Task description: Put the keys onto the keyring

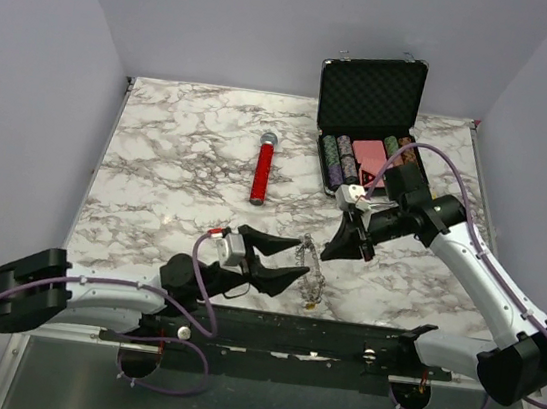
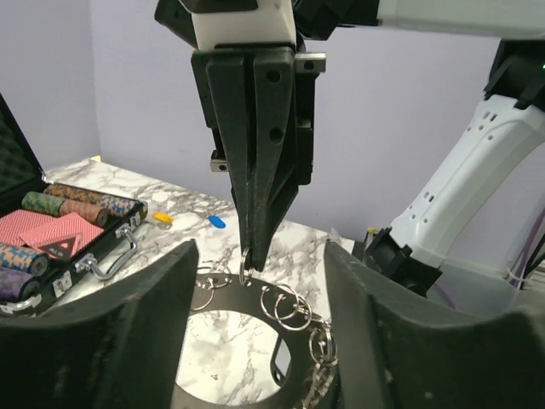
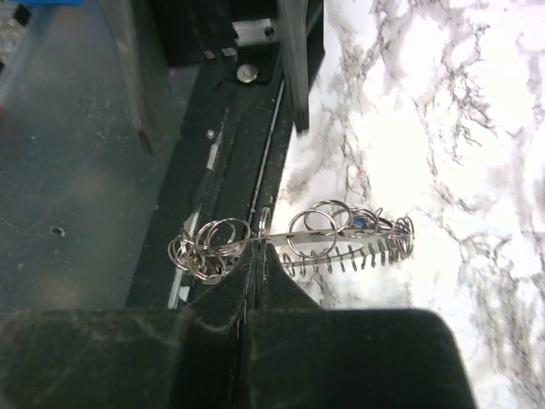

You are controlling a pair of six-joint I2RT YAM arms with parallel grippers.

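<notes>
Right wrist view: right gripper (image 3: 260, 256) clenched on the keyring (image 3: 298, 243), which stretches toward three o'clock. Left gripper (image 2: 260, 285) spread apart, keyring lying just beyond its jaws.

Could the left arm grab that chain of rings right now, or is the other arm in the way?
Probably yes. The left gripper is open and the keyring sits just beyond its fingers. The right gripper pinches one ring from above, but the rings beside it look free to grab.
</notes>
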